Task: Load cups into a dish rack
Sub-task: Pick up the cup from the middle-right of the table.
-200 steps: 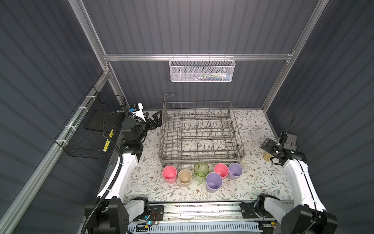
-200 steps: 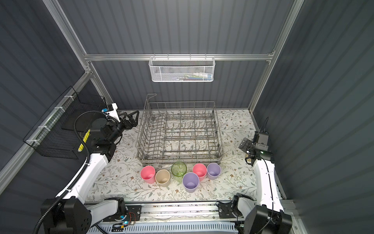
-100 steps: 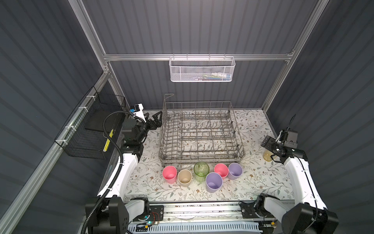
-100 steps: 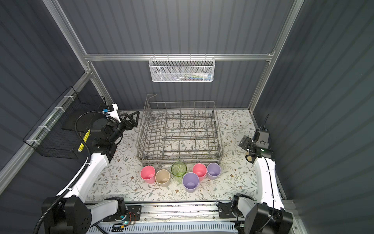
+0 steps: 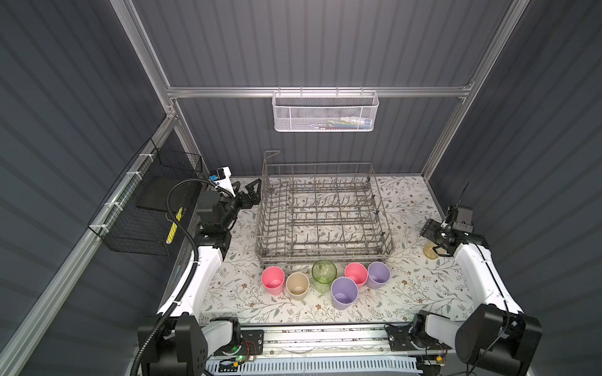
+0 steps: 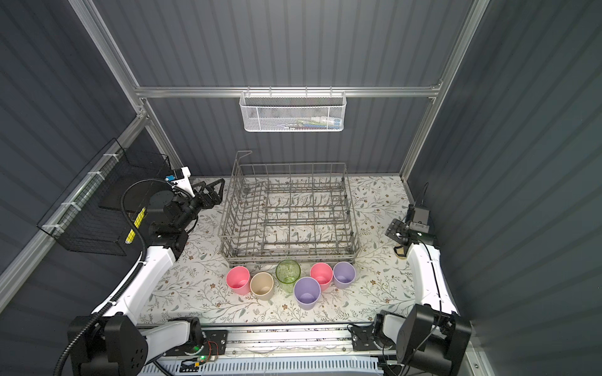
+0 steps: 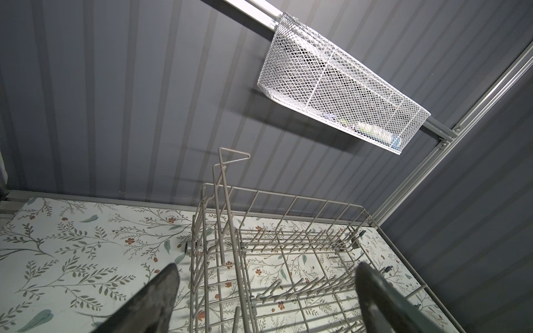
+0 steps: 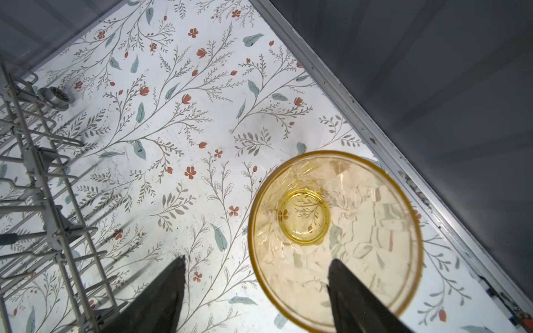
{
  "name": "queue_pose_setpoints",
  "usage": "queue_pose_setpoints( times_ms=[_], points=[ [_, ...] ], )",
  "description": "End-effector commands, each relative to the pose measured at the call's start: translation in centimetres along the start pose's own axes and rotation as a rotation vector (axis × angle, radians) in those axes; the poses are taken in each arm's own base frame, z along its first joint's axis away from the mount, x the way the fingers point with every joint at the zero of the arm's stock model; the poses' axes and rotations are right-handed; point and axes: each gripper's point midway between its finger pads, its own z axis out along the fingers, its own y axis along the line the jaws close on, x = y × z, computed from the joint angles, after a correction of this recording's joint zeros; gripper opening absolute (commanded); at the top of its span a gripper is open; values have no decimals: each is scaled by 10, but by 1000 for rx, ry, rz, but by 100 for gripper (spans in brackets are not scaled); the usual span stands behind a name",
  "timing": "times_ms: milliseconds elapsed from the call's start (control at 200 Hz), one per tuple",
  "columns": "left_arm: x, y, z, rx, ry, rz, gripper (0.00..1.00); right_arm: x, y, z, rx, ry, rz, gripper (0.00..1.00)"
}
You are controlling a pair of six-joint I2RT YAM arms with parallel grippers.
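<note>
Floral tabletop [image 5: 407, 293], dish rack [image 5: 322, 252], amber cup [image 8: 360, 216]

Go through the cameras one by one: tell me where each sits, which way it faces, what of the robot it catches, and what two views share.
Top views: high at the robot's end, looking down over the table, dish rack and cups; left arm and right arm show.
Left wrist: beside the rack, facing over it toward the back wall and white mesh basket; left jaws show.
Right wrist: above the amber cup, looking down; right jaws show.
Shared: both wrist views catch the rack.
</note>
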Motion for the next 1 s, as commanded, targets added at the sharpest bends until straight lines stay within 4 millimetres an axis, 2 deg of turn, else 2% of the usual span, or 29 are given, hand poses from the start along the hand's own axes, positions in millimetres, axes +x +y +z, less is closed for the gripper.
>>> queue_pose_setpoints(
  times_ms=[0, 445, 535, 996],
  points=[
    [0, -7, 1, 33, -7, -6, 95, -6, -2, 2, 21, -20, -9, 74],
    [-1, -6, -3, 22, -19, 6, 95, 4, -2, 13, 17, 25, -5, 54],
    [-1, -6, -3, 20, -21, 6, 95, 6, -2, 14, 17, 32, -4, 44],
    [-2, -6, -6, 12, -31, 7, 95, 13, 0, 20, 6, 65, -5, 17]
  ],
)
